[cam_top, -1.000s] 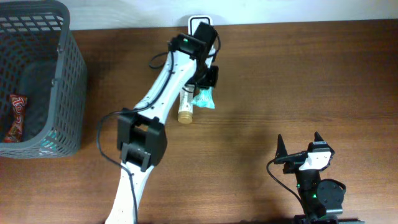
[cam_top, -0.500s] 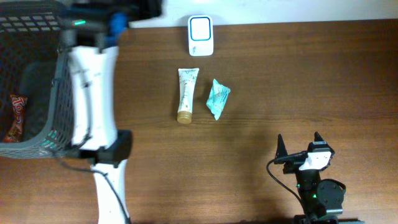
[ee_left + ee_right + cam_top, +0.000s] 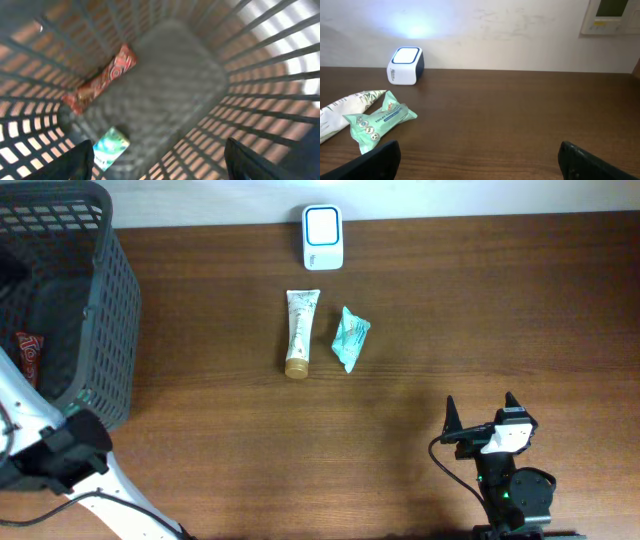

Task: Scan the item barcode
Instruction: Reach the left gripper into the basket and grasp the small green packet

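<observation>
The white barcode scanner [image 3: 322, 237] stands at the table's far edge, also seen as the scanner [image 3: 405, 65] from the right wrist. A cream tube [image 3: 300, 332] and a teal packet [image 3: 350, 338] lie side by side in front of it. My left gripper [image 3: 160, 167] hangs open over the inside of the grey basket [image 3: 200, 65]. Below it lie a red snack bar [image 3: 102, 80] and a green packet [image 3: 110, 147], both untouched. My right gripper [image 3: 485, 420] is open and empty near the front edge, apart from every item.
The basket [image 3: 100, 310] fills the left end of the table, with the red bar [image 3: 27, 365] visible through it. The left arm's white link and dark joint [image 3: 60, 455] sit in front of the basket. A pale wall [image 3: 520, 30] rises behind the table.
The left gripper let go of the teal packet beside the tube, opened, and the arm swung left from the scanner to over the basket. The right arm has not moved.
</observation>
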